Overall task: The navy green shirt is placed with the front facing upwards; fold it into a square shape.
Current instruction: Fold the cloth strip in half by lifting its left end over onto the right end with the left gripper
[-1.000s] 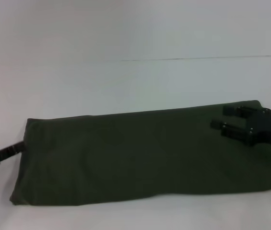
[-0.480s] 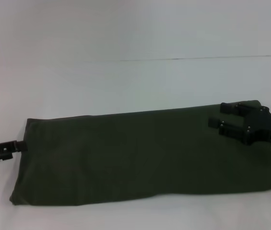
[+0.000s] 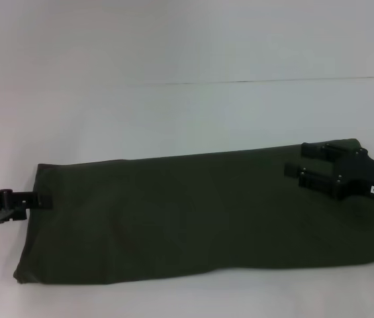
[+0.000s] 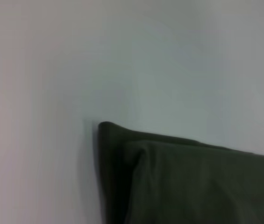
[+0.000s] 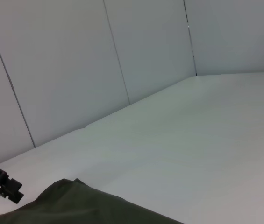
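Observation:
The navy green shirt (image 3: 193, 218) lies on the white table (image 3: 173, 112) as a long folded strip with only plain green cloth showing. Its folded corner (image 4: 178, 182) shows at the lower right of the left wrist view. My left gripper (image 3: 40, 199) reaches in from the left, its tip just over the shirt's left edge. It also shows far off in the right wrist view as the left gripper (image 5: 2, 183), beside the shirt (image 5: 80, 205). My right gripper (image 3: 304, 160) hovers open over the shirt's far right end, its two fingers spread, nothing between them.
The white table runs well beyond the shirt towards a seam line (image 3: 273, 81) at the back. Pale wall panels (image 5: 75, 60) stand behind the table.
My left gripper has slid to the right, from just outside the shirt's left edge to over it. The right gripper has crept slightly left. The shirt has not moved.

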{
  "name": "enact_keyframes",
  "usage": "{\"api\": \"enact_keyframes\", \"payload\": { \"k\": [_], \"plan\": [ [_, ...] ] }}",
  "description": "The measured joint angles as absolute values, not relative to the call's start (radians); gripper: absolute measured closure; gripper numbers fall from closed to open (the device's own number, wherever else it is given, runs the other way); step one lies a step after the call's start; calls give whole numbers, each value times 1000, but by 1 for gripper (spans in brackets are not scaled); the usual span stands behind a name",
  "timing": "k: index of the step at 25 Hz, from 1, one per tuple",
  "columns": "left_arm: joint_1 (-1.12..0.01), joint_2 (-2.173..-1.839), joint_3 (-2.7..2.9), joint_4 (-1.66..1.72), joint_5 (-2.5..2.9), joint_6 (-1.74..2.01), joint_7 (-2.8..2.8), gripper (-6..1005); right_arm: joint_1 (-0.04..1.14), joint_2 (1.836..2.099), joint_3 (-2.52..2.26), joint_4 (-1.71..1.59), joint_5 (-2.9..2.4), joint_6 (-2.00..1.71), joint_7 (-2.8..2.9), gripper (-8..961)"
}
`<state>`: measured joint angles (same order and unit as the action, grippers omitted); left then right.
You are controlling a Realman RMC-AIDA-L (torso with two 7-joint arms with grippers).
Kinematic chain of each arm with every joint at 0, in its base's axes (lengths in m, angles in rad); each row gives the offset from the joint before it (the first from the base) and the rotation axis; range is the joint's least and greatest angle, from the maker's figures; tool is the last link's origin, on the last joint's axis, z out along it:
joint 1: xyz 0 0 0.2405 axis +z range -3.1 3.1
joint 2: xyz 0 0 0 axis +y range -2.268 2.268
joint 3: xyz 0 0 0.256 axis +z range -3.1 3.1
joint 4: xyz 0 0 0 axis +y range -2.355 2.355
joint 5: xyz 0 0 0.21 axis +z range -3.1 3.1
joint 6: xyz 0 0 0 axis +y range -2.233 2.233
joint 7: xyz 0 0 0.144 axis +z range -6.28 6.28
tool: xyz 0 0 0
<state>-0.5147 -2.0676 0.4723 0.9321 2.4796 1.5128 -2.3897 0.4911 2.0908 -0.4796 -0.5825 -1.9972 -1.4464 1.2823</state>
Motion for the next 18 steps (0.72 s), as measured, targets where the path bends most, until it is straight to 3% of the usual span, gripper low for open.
{"api": "enact_keyframes", "payload": {
  "k": [18],
  "plan": [
    [-528, -2072, 526, 929, 2564, 1453, -2456, 236, 491, 2091, -480, -581, -1992, -1446, 1282, 294]
  ]
}}
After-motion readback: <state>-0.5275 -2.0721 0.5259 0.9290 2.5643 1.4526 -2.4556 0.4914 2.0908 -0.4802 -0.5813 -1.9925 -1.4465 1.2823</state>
